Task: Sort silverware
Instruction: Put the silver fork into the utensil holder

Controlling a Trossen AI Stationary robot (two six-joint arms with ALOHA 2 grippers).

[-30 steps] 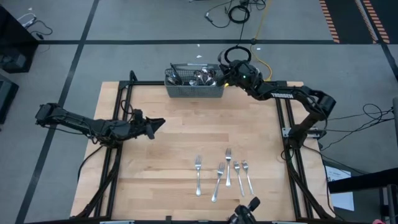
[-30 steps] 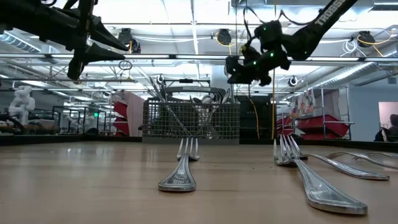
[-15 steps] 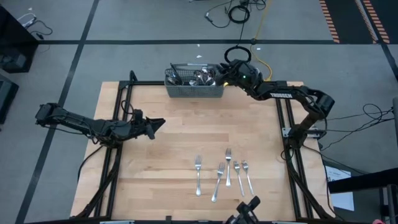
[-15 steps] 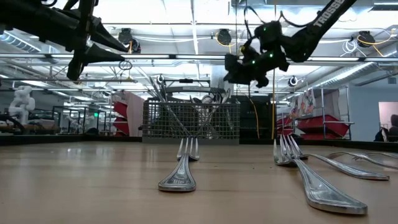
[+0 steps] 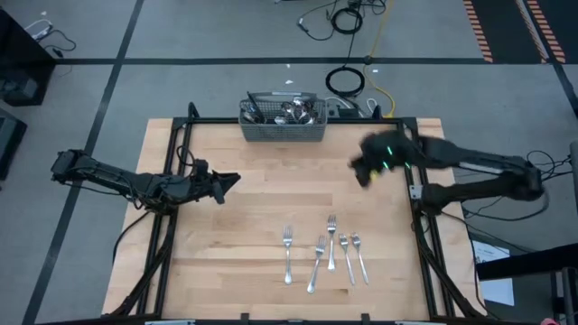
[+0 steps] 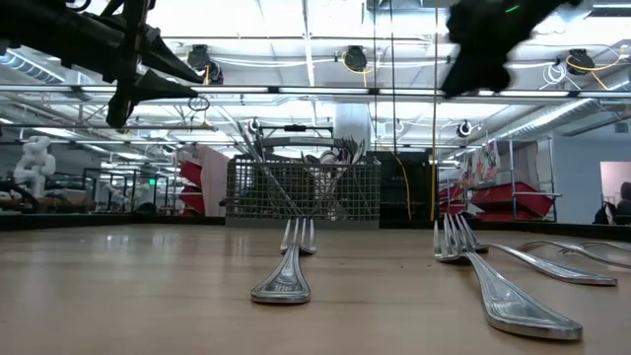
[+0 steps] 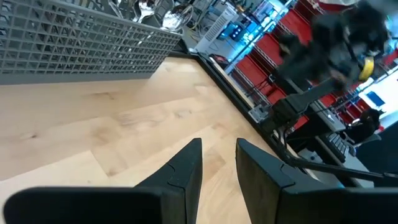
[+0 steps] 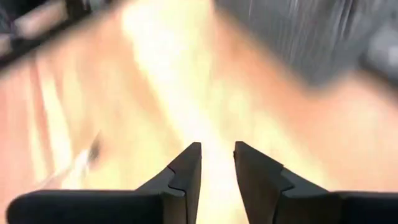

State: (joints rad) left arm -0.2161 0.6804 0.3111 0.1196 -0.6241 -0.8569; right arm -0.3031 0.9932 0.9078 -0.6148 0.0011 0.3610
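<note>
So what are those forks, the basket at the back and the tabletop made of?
The forks look like polished metal, probably stainless steel: they shine and mirror the lights. The basket seems to be grey moulded plastic, its grid visible from table height. The tabletop looks like pale wooden planks with visible grain and a smooth finish.

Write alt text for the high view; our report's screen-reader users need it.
Five forks lie in a loose row near the front of a wooden table, and a plastic lattice basket of silverware sits at the far edge. The right tool, empty, hangs over the table's right side; the left tool waits over the left side.
</note>
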